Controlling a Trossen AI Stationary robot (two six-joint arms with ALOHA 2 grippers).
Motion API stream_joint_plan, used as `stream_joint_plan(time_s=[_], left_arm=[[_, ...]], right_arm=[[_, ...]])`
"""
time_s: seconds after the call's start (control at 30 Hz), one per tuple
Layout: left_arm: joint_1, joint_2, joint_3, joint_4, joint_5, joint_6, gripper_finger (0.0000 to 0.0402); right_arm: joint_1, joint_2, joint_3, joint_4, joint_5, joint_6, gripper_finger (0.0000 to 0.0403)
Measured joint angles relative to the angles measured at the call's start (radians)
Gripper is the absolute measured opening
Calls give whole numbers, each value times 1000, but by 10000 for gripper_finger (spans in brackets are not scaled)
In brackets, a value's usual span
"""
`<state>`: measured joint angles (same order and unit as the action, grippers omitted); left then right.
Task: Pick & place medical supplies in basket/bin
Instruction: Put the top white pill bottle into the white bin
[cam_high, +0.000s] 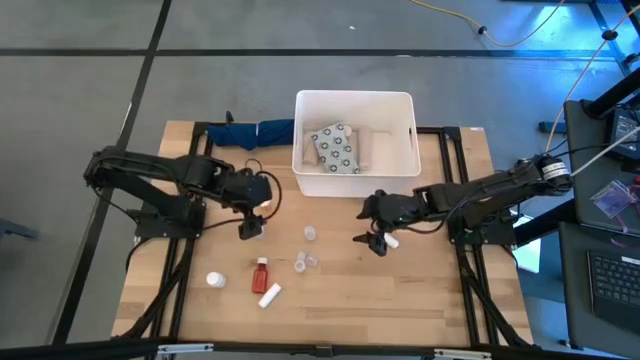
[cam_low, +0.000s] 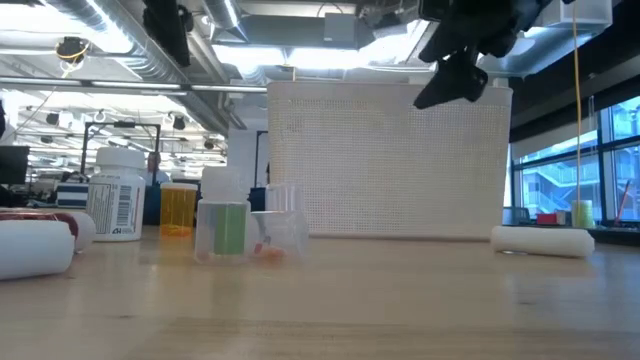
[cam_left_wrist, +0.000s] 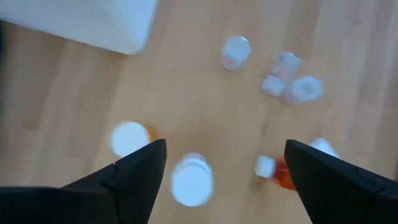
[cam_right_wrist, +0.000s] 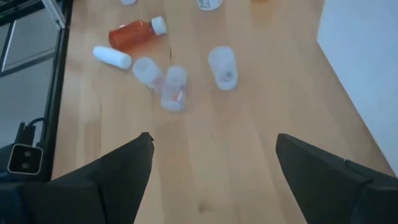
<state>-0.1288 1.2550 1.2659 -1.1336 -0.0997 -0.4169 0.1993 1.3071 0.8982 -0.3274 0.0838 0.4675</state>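
The white bin (cam_high: 405, 150) stands at the table's far middle, and a dotted packet (cam_high: 338, 148) lies inside it. Supplies lie loose in front of it: a red bottle (cam_high: 261, 272), a white tube (cam_high: 269, 295), a white bottle (cam_high: 214, 280) and three clear cups (cam_high: 310, 233). My left gripper (cam_left_wrist: 224, 162) hangs open above a white pill bottle (cam_left_wrist: 191, 179) and an orange bottle (cam_left_wrist: 129, 137), touching neither. My right gripper (cam_right_wrist: 214, 155) is open above bare wood, and another white tube (cam_high: 392, 241) lies on the table close beside it.
A dark blue cloth bundle (cam_high: 245, 133) lies left of the bin at the table's far edge. Black frame rails (cam_high: 185, 260) run along both sides of the table. Bare wood (cam_high: 420, 290) stretches across the near right part.
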Motion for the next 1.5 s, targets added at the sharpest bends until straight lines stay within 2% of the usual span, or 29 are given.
stream_joint_plan(time_s=[0.13, 0.27, 0.4, 0.53, 0.83, 1.27, 1.37, 1.5], left_arm=[[-2, 34, 0, 13, 63, -89, 322], [-1, 84, 0, -2, 25, -292, 322], [15, 151, 0, -110, 14, -471, 321], [10, 201, 0, -166, 2, -573, 309], [-2, 238, 0, -185, -35, -594, 287], [-2, 233, -1, -203, -48, -563, 284], [-2, 228, -37, -196, -47, -557, 283], [9, 195, -127, -123, 14, -578, 283]], right_arm=[[-1, 0, -2, 0, 1, -3, 338], [-1, 0, -2, 5, 1, -26, 338], [0, 0, -2, 14, 1, -30, 338], [0, 0, -2, 27, 1, -30, 338], [0, 1, -2, 53, 1, -27, 338], [0, 1, -2, 83, 1, -29, 338], [0, 1, -2, 86, 1, -29, 338], [0, 1, -2, 86, 1, -29, 338]])
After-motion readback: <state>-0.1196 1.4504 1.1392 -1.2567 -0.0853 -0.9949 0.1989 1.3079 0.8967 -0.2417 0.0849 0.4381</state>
